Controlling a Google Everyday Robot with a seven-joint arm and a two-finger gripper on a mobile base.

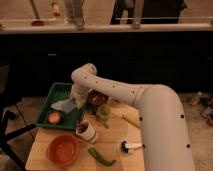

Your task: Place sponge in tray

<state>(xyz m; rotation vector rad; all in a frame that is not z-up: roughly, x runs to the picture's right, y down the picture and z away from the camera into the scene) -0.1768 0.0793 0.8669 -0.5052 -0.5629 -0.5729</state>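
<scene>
Sponge [70, 103], blue-grey, is in or just over the dark green tray [56, 91] beside a paler flat piece [61, 105], whether released yet or not being unclear. The gripper [76, 99] is reaching down at the tray's right edge, directly above the sponge; whether its jaws are gripping cannot be told. Nor can it be told whether letting go remains or is done.
</scene>
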